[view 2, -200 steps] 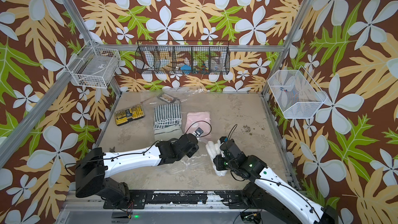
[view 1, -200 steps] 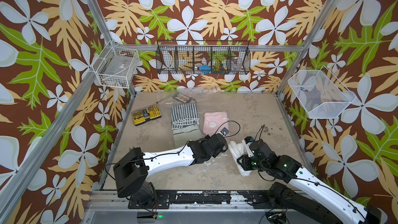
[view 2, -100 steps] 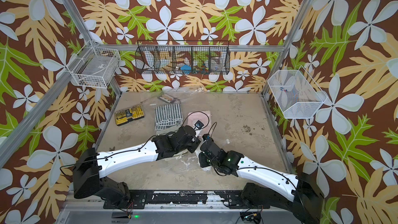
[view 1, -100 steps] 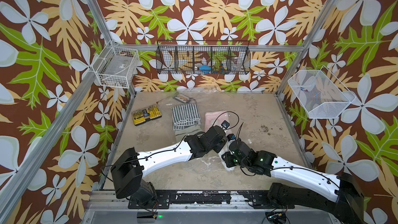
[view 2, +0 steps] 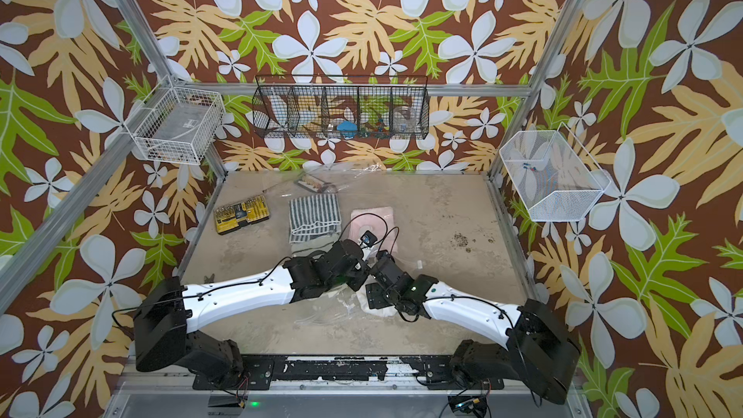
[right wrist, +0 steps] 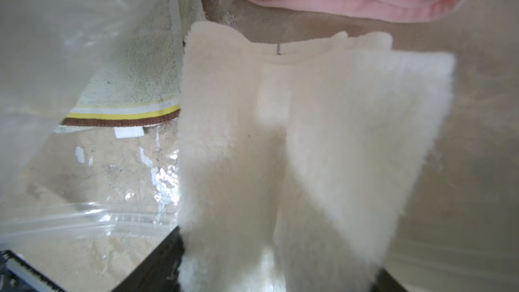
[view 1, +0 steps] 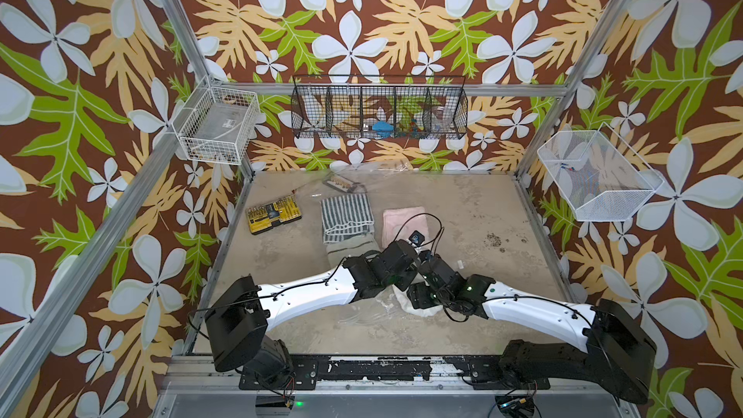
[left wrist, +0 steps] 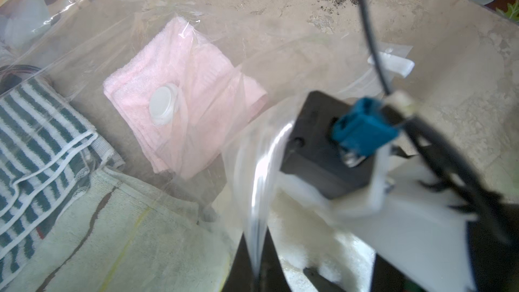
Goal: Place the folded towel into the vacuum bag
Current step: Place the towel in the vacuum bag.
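The folded towel [right wrist: 280, 136], cream and fluffy, sits at the open mouth of the vacuum bag [left wrist: 126, 23]. It is just short of the pink towel [left wrist: 202, 80] on the robot's side, its front corners close to that towel but apart from it. How far it reaches under the film cannot be told. The right gripper [right wrist: 278, 272] has its fingers set wide on either side of the cream cloth, and whether they press on it cannot be told. The left gripper [left wrist: 255, 272] is pinched together on the bag's upper lip and holds a strip of film raised near the pink towel. The bag's round white valve [left wrist: 164, 105] lies directly over the pink towel, which shows through the plastic. The small white slider clip [left wrist: 393, 64] lies on the table [view 1: 482, 215], off the pink towel's right near corner. A pale green towel [right wrist: 140, 80] with yellow and brown bands lies left of the pink towel and nearer the robot. A striped towel [view 1: 345, 211] lies just beside the pink towel's left edge. A yellow bit case [view 1: 273, 215] lies farther left of the pink towel.
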`<state>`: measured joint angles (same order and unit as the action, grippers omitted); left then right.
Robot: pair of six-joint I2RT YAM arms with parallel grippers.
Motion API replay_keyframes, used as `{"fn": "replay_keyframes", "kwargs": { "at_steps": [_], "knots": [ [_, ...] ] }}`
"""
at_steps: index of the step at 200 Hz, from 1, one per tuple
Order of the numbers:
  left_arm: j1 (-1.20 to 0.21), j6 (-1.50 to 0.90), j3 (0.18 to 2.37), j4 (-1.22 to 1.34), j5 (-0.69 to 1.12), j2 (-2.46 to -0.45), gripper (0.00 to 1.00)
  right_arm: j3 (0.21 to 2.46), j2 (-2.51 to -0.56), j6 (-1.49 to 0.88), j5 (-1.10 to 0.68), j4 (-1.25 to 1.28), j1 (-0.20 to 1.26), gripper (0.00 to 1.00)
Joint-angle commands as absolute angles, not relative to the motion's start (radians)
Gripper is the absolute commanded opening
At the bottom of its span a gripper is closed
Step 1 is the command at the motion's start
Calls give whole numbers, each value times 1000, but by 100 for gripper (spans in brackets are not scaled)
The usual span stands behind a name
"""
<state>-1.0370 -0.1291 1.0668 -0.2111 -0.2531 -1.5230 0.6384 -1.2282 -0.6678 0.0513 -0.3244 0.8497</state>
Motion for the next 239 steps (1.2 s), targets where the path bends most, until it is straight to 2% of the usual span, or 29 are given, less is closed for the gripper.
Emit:
{"fn": "replay_keyframes", "kwargs": {
  "at_steps": [1,29,53,96,167,212,239],
  "knots": [
    [-1038,-133,1065,-190,-238,-1514,0,585,-1138,-771,24,-377,827,78],
    [-1037,-150,1065,-189,-221,-1504,0,504,-1049,-862,46,-383,805,71],
    [-1037,-166,1064,-182,-197,-1504,0,501,-1095,-836,20,-328,759,69],
    [-1037,-183,1053,-173,-181,-1512,0,624,-1241,-765,-83,-324,776,81],
    [-1037,-168,1043,-171,-206,-1523,0,570,-989,-837,-95,-479,745,87],
    [-1037,-199,1046,-161,-155,-1523,0,479,-1054,-937,-74,-397,735,73],
    [-1037,-214,1041,-153,-138,-1522,0,510,-1145,-929,78,-421,735,63]
  ]
}}
